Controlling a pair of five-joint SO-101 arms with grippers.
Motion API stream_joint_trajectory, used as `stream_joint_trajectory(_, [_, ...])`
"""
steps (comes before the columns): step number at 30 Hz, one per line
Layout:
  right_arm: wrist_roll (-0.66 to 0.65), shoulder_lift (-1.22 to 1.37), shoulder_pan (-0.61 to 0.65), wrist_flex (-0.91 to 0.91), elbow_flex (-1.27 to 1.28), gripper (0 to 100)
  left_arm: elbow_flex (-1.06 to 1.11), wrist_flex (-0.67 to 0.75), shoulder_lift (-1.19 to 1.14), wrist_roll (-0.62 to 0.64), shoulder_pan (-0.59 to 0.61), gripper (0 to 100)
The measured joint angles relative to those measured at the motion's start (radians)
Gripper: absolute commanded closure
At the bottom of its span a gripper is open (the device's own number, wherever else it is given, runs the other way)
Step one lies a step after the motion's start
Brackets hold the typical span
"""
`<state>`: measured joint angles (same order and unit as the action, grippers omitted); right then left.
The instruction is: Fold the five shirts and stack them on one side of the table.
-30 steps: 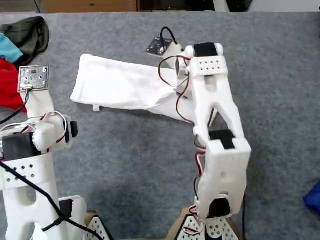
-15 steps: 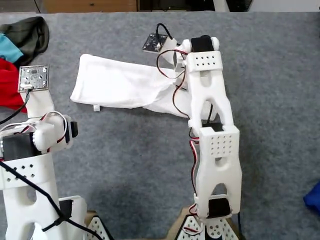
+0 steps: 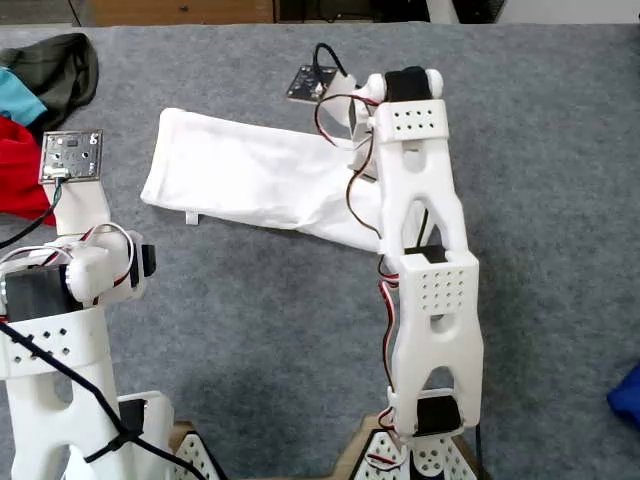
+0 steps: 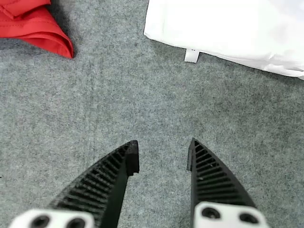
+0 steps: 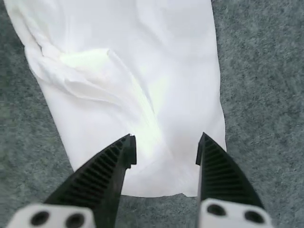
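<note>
Right claw (image 5: pixel 167 142), black with ribbed inner faces, had its two fingers spread apart with nothing between them, poised over the long white folded cloth shirt (image 5: pixel 142 71) close to one of its short edges; whether the tips touched the fabric could not be told. From the high view, the white right arm (image 3: pixel 430 300) stretched from the near edge of the table across one end of that white shirt (image 3: pixel 240 175). The shirt lay as a creased, slightly slanted band on the far middle of the grey felt table cover (image 3: pixel 250 330), its other end pointing toward the left side. Left claw (image 4: pixel 162 147) was likewise parted and empty, hanging over bare grey felt. It was well short of the white shirt's (image 4: pixel 228 23) edge, where a small white fabric tag (image 4: pixel 191 55) stuck out onto the cover. A corner of a red cloth shirt (image 4: pixel 33 23) lay apart from that claw too. In the high view, the white left arm (image 3: pixel 60 330) stood at the near left. Beside its wrist, the red shirt (image 3: pixel 20 170) sat heaped at the left edge with a teal cloth garment (image 3: pixel 15 95) and a dark crumpled garment (image 3: pixel 60 65) beyond it. A blue cloth piece (image 3: pixel 628 395) showed at the right edge, well apart from the rest.
</note>
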<state>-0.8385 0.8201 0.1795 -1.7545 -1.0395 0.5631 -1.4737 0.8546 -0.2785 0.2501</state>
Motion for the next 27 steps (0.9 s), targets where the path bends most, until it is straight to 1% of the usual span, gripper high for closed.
stream_joint_trajectory(4, [0.017, -0.002, 0.000, -0.009, -0.035, 77.4, 0.000, 0.000, 0.000, 0.000, 0.000, 82])
stream_joint_trajectory(8, [0.084, -0.026, 0.000, -0.011, 0.006, 77.4, 0.000, 0.008, 0.000, 0.000, 0.000, 82])
stream_joint_trajectory(10, [0.152, -0.069, 0.000, -0.012, 0.057, 77.4, 0.000, 0.051, 0.000, 0.000, 0.000, 81])
stream_joint_trajectory(13, [0.272, -0.164, 0.000, -0.012, 0.149, 77.4, 0.000, 0.110, -0.018, -0.002, 0.015, 78])
stream_joint_trajectory(17, [0.397, -0.313, -0.046, -0.012, 0.273, 77.4, -0.043, 0.143, -0.150, -0.003, 0.021, 78])
stream_joint_trajectory(22, [0.491, -0.453, -0.166, -0.012, 0.394, 77.4, -0.269, 0.130, -0.450, -0.002, 0.028, 78])
stream_joint_trajectory(27, [0.525, -0.471, -0.253, -0.012, 0.477, 77.4, -0.635, 0.011, -0.778, -0.005, 0.028, 78])
